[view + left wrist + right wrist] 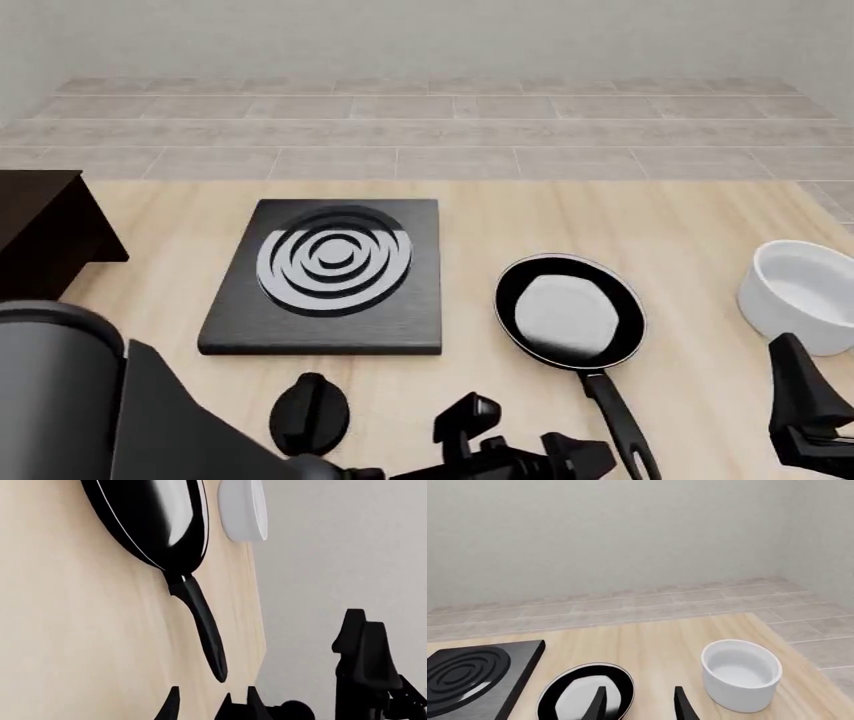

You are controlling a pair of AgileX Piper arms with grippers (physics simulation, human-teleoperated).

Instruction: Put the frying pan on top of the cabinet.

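Note:
The frying pan (570,312) lies flat on the table right of centre, its long black handle (614,410) pointing toward the near edge. In the left wrist view the pan (157,515) and handle (203,630) run toward my left gripper (210,707), which is open with the handle's end just beyond its fingertips, apart from them. In the front view the left gripper (534,442) sits low at the near edge, beside the handle's end. My right gripper (639,705) is open and empty, looking over the pan (587,692). The dark cabinet (40,230) stands at the far left.
A black square slab with grey rings (334,275) lies between cabinet and pan. A white deep bowl (801,295) stands right of the pan. The right arm (807,405) rises at the near right corner. A black knob-like part (310,410) sits near the left arm.

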